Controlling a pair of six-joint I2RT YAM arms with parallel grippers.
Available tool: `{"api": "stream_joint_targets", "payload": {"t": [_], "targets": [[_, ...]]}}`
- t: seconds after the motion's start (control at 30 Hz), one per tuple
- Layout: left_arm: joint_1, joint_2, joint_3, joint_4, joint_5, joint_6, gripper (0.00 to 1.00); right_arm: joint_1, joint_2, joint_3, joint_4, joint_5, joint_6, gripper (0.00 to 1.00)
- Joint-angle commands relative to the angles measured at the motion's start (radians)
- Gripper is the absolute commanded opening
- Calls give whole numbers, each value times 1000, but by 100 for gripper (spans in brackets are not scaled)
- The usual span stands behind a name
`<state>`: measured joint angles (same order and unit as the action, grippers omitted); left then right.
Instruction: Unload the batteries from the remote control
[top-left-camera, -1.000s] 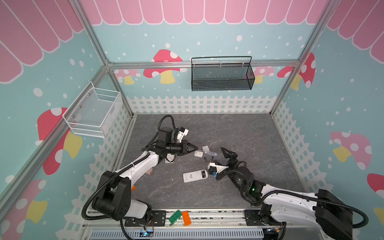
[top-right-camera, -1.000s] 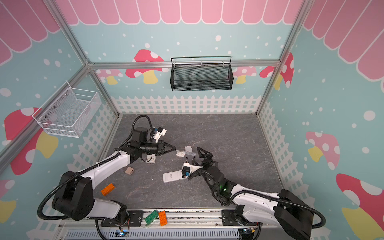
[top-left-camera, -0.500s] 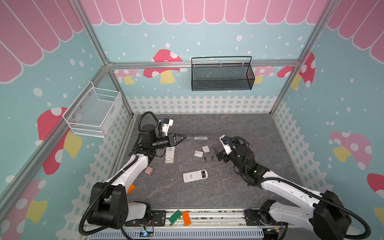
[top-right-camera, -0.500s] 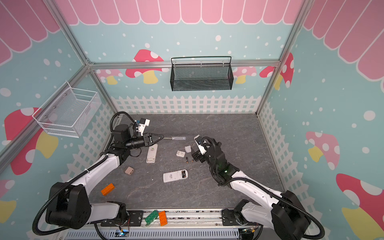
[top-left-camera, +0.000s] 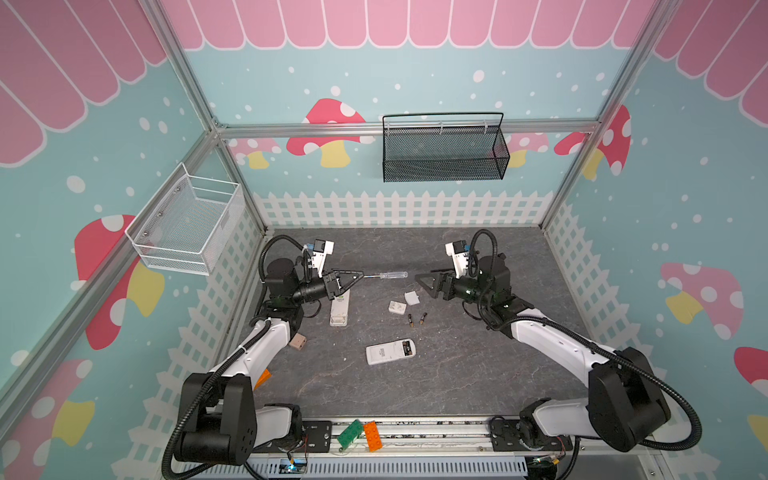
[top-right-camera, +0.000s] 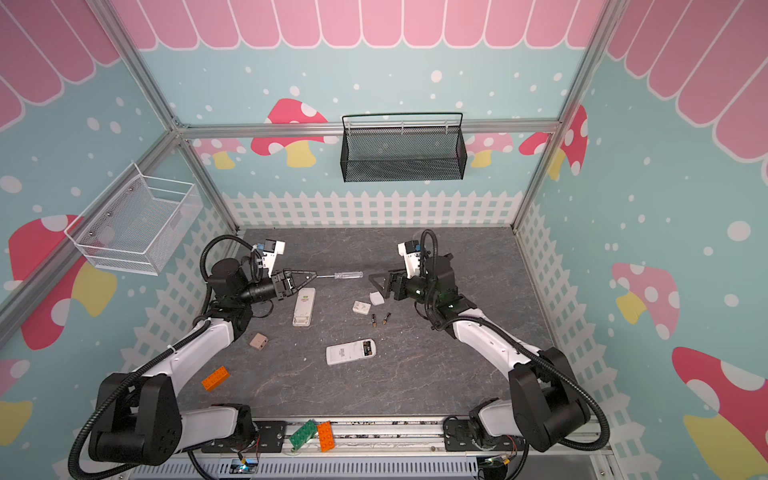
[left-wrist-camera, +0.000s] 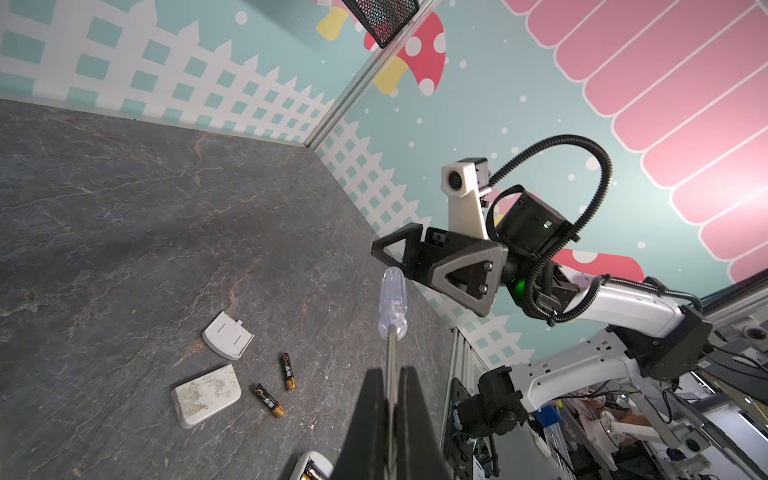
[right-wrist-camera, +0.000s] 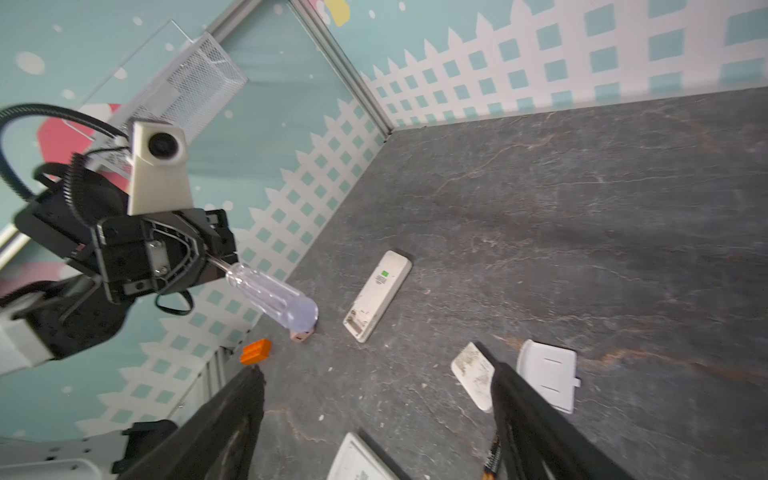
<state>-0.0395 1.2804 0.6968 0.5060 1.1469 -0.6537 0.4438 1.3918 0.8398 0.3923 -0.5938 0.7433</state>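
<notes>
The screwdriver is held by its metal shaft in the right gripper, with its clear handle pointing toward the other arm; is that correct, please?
Not quite: the screwdriver is clamped by its metal shaft in the left gripper, not the right gripper, whose jaws stand open and empty. The clear handle does point toward the other arm. The left wrist view shows it plainly.

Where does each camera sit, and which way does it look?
Top views: overhead, looking down at the table; both arms show.
Left wrist: on left arm, facing the right arm; left end effector, shut on the screwdriver, shows.
Right wrist: on right arm, facing the left arm; open right end effector shows.
Shared: both wrist views show the screwdriver.
</notes>
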Motion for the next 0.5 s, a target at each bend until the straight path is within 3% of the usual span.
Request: {"api": "stream_joint_targets", "payload": {"t": [0.0,0.3,0.47], "targets": [[6,-23,-26,81,53,39,0,-1,57,45,164,-191,220,85],[1,-23,-40,142,55,6,0,28,201,139,229,-296,316,80],[-20,-13,-37,151,56,5,0,55,264,148,354,-349,383,76]]}}
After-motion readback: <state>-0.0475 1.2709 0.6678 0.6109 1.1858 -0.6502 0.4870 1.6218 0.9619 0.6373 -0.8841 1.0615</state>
